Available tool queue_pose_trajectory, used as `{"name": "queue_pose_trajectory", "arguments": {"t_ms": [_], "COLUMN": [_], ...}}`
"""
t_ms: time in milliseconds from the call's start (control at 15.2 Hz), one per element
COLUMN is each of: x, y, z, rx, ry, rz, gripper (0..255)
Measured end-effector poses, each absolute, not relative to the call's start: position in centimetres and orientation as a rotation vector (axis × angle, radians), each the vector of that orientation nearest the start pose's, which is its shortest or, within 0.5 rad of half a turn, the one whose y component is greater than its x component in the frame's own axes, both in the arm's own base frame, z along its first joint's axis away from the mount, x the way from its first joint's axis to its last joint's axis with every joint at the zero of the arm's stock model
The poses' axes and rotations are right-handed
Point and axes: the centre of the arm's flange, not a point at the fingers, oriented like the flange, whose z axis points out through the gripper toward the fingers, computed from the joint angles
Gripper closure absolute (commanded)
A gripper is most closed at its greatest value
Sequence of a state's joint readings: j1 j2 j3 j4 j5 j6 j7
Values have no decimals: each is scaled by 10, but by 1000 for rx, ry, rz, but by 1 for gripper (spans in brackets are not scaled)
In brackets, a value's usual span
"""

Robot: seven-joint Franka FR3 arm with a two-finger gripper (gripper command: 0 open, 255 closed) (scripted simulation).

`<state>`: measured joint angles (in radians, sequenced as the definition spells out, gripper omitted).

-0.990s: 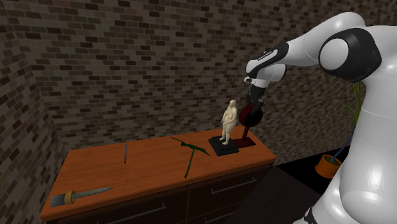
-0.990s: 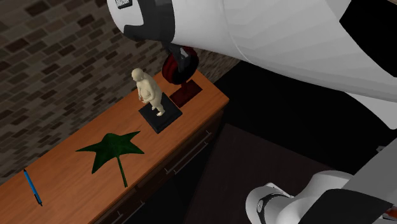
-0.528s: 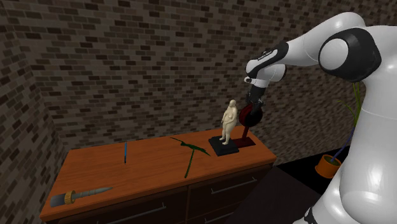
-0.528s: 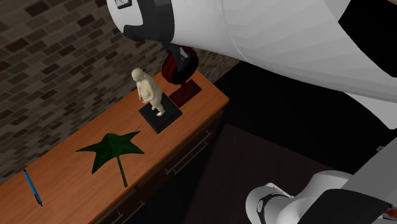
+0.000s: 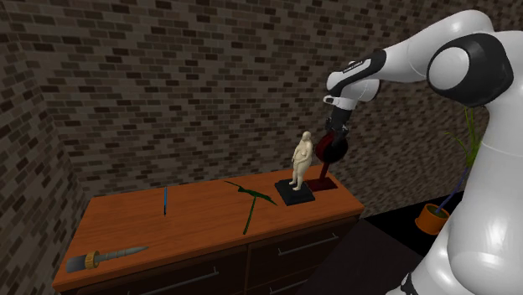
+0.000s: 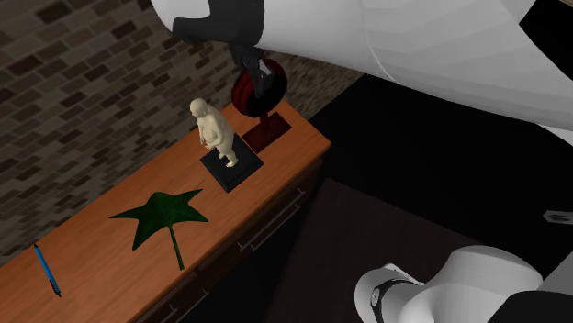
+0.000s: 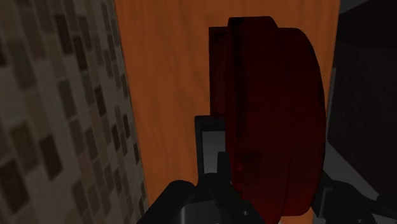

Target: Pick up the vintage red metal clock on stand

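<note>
The dark red round clock (image 5: 328, 152) on its stand is at the far end of the wooden dresser (image 5: 201, 219), just behind a cream figurine. My black gripper (image 5: 332, 142) comes down onto the clock's round head and is shut on it. In the second exterior view the clock (image 6: 246, 94) is under the gripper (image 6: 262, 81), its flat red base (image 6: 267, 136) close over the dresser corner. The wrist view has the red clock body (image 7: 273, 108) clasped edge-on between the fingers (image 7: 222, 168), the gripper (image 7: 273, 186) over orange wood.
A cream figurine (image 5: 302, 159) on a black base stands right beside the clock. A green leaf (image 5: 251, 203), a blue pen (image 5: 165, 201) and a brush (image 5: 105, 257) lie along the dresser. A brick wall runs behind. An orange plant pot (image 5: 433, 218) sits on the floor.
The arm has risen slightly and the clock has come up a little with the gripper. The figurine, leaf, pen and brush have not moved.
</note>
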<state>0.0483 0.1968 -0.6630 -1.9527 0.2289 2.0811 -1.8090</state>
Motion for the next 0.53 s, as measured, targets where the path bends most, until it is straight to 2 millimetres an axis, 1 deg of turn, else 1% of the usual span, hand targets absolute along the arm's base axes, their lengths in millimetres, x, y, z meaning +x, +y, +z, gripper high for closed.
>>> {"name": "queue_pose_trajectory", "arguments": {"t_ms": [528], "x": [496], "y": [-321], "z": [439], "rx": [-2647], "ry": [-1601], "rz": [-101], "gripper": [255]}}
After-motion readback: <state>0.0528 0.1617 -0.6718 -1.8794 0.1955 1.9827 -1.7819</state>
